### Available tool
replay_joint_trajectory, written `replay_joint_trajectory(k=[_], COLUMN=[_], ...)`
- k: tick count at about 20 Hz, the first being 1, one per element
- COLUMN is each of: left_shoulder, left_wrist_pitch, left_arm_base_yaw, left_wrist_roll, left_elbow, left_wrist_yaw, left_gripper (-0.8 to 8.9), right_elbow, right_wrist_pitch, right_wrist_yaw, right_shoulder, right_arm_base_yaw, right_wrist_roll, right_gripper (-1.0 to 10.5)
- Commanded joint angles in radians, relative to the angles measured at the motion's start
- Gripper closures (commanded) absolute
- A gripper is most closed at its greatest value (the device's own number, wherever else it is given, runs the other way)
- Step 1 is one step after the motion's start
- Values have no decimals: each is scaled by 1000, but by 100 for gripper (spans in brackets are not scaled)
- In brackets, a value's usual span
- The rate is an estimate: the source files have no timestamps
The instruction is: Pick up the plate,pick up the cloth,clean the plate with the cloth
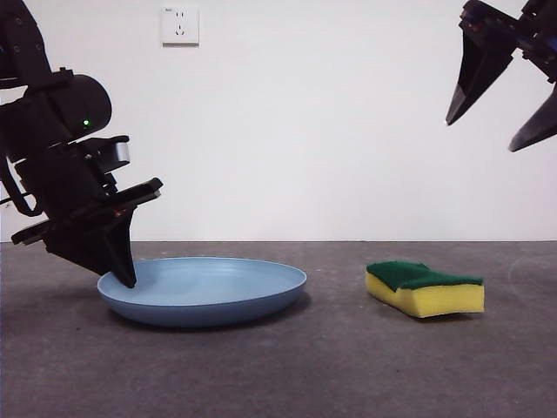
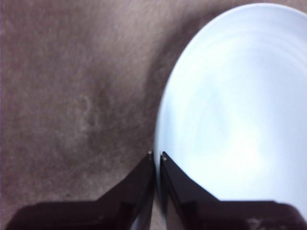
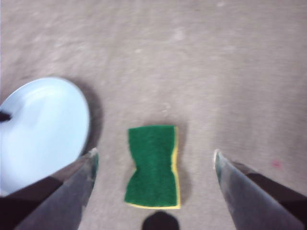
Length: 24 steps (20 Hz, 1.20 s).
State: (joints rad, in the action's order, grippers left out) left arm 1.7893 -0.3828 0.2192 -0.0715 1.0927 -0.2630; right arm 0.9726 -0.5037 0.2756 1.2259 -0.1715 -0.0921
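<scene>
The light-blue plate [image 1: 204, 290] lies flat on the dark table, left of centre. My left gripper [image 1: 126, 279] is down at the plate's left rim, its jaws shut on the rim [image 2: 161, 143], one jaw inside the plate and one outside. The cloth, a yellow sponge with a green top [image 1: 425, 288], lies on the table to the right of the plate. My right gripper [image 1: 500, 131] hangs high above the sponge, open and empty. In the right wrist view the sponge [image 3: 152, 165] lies between its wide-spread jaws, with the plate [image 3: 41, 132] off to one side.
A white wall with a power socket [image 1: 180, 25] stands behind the table. The grey table surface [image 1: 331, 366] stretches in front of the plate and sponge.
</scene>
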Motion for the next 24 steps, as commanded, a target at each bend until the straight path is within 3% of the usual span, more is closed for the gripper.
replay_joint_trajectory(k=[1, 8, 15, 24], left_shoulder=[-18, -192, -312, -312], left_wrist_pitch=[-38, -215, -267, -290], left_arm_base_yaw=[3, 4, 5, 11], left_wrist_roll=[32, 76, 76, 76], left_elbow=[23, 190, 218, 218], left_wrist_yaw=[24, 26, 25, 25], left_gripper=[822, 822, 822, 822], right_elbow=[6, 85, 140, 140], right_wrist_pitch=[0, -64, -62, -17], right_wrist_yaw=[6, -102, -180, -171], right_shoulder=[6, 161, 411, 561], right_arm_base_yaw=[-26, -144, -187, -205], right_wrist_roll=[42, 146, 199, 198], right_gripper=[539, 541, 605, 648])
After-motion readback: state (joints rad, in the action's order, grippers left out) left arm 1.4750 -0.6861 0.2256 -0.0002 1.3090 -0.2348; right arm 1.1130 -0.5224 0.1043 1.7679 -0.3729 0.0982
